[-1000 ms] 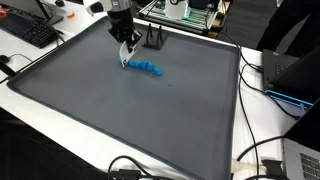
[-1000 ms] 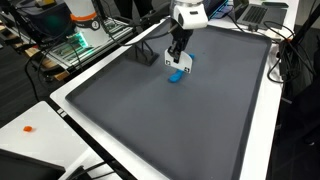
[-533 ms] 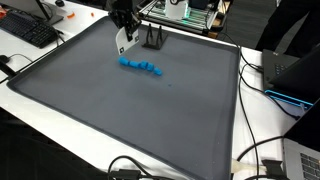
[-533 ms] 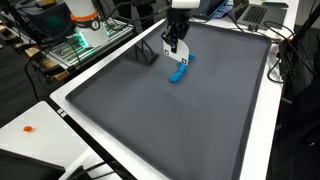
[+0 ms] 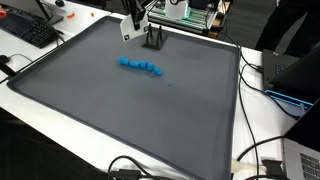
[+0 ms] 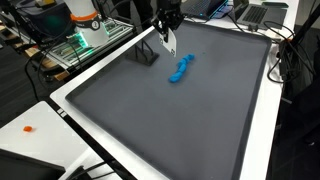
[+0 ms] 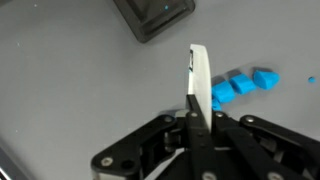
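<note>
I hold the gripper (image 5: 125, 32) high, at the top of the frame left of centre in an exterior view, above the grey mat (image 5: 120, 125). Its fingers (image 7: 200, 80) are closed on a thin white blade (in the wrist view it is in the middle of the picture). The blue chain of blocks (image 5: 142, 67) lies flat on the mat, below and slightly right of the gripper and clear of it. In the wrist view the chain (image 7: 240, 86) sits at the right, its near end hidden behind the white blade. A black stand (image 5: 153, 40) sits on the mat just right of the gripper, near the mat's upper edge; the wrist view shows it at the top (image 7: 155, 15).
</note>
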### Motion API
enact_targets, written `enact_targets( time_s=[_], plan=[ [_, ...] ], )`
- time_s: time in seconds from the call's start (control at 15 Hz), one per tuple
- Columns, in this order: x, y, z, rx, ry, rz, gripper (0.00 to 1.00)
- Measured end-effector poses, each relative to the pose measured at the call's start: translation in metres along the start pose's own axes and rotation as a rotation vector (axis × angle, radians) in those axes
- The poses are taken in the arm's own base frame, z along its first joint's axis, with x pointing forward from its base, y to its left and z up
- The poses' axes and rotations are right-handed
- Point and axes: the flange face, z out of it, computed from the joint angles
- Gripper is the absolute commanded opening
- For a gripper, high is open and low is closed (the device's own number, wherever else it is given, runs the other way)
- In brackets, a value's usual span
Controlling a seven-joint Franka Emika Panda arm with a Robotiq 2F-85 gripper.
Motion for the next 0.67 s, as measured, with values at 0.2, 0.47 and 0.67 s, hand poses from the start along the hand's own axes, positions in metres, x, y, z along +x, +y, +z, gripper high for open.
enact_targets(
  time_s=[0.2,0.47,0.67],
  plan=[
    [-0.017,0.005,-0.002,0.036,-0.034,0.095,0.01],
    [-0.037,0.011,0.001,0.054,-0.062,0.213,0.01],
    [-0.05,0.013,0.008,0.039,-0.08,0.324,0.01]
  ],
)
